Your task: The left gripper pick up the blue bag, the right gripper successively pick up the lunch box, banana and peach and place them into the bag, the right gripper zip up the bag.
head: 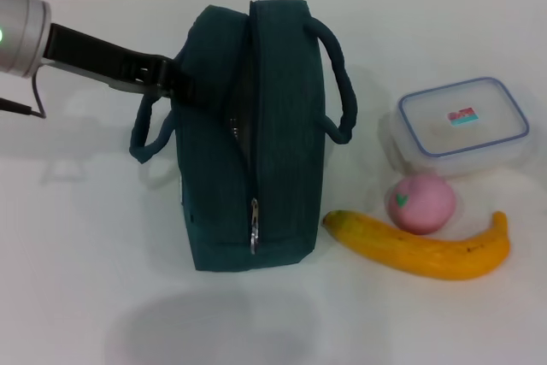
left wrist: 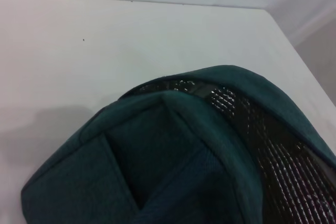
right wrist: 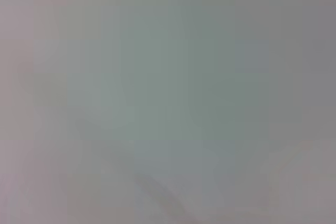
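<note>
Left tool [head: 175, 83] at blue bag [head: 256, 134] upper left side by handle; you cannot tell whether it is gripping yet. Bag stands on worktop [head: 85, 279], zip partly open. Lunch box [head: 460, 121], peach [head: 420, 203], banana [head: 423, 247] lie to bag's right. Right tool not in view. Risk: weak hold on fabric, bag sags or tips when lifted; narrow opening blocks lunch box.

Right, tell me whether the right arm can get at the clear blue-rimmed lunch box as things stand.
Probably yes. The clear blue-rimmed lunch box sits in the open on the white table, nothing over its lid. The pink peach and yellow banana lie just in front. The right gripper itself is out of view.
</note>
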Controlling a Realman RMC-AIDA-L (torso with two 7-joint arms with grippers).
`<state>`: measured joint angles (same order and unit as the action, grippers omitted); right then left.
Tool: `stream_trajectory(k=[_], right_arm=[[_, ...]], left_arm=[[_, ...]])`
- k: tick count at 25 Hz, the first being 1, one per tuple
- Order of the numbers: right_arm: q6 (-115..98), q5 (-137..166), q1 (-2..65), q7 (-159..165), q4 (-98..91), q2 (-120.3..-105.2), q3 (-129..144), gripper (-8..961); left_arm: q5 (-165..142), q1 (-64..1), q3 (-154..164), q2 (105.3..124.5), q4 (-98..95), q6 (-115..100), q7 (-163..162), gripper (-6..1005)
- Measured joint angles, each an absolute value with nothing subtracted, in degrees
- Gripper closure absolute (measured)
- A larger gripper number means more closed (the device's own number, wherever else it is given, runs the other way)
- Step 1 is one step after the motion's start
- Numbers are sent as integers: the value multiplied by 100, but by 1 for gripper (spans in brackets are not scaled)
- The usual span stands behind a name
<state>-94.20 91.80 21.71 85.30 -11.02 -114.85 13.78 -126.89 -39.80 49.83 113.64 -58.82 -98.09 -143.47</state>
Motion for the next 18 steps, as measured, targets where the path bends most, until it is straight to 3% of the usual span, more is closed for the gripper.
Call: stream_trajectory(k=[6, 18], right_arm=[[-8289, 9202, 2068, 9170, -592, -11518, 1109, 79], [-7151, 9266, 2483, 9312, -60, -11550, 1372, 113]], left_arm=[[-12690, -3920, 4993, 11422, -5881, -9809, -14189, 960], [-12692, -3910, 5010, 11456, -5856, -9809, -13888, 960]])
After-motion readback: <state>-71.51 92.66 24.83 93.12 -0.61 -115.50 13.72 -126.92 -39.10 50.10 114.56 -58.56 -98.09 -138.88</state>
